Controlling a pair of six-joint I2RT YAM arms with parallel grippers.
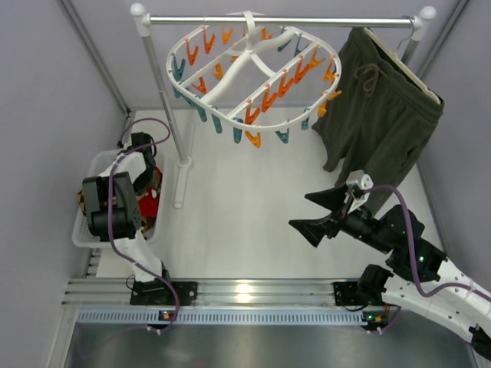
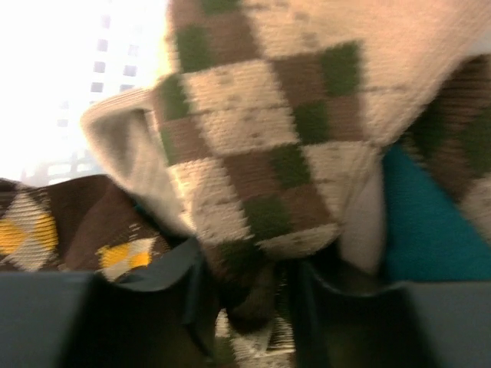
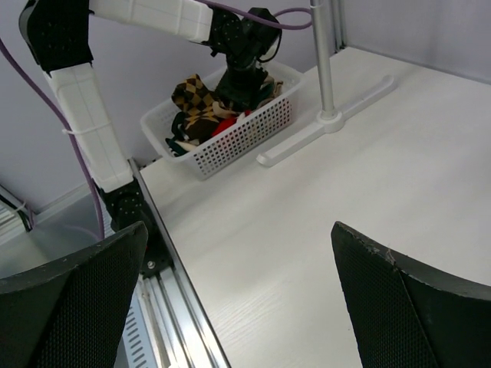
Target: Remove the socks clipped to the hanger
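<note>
- Releasing well means the left gripper (image 2: 249, 307) parts fully, then lifts straight up, so the argyle sock (image 2: 261, 153) drops among the socks (image 3: 201, 107) in the basket (image 3: 245, 134).
- Left arm folds down into the basket; I cannot tell whether it grips.
- Right gripper (image 1: 299, 211) hangs wide open, empty.
- Hanger (image 1: 238, 69) shows bare clips.

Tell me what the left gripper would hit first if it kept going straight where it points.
Most likely the brown-tan argyle sock right before the left gripper, atop the pile in the white basket; blur leaves depth unclear.
</note>
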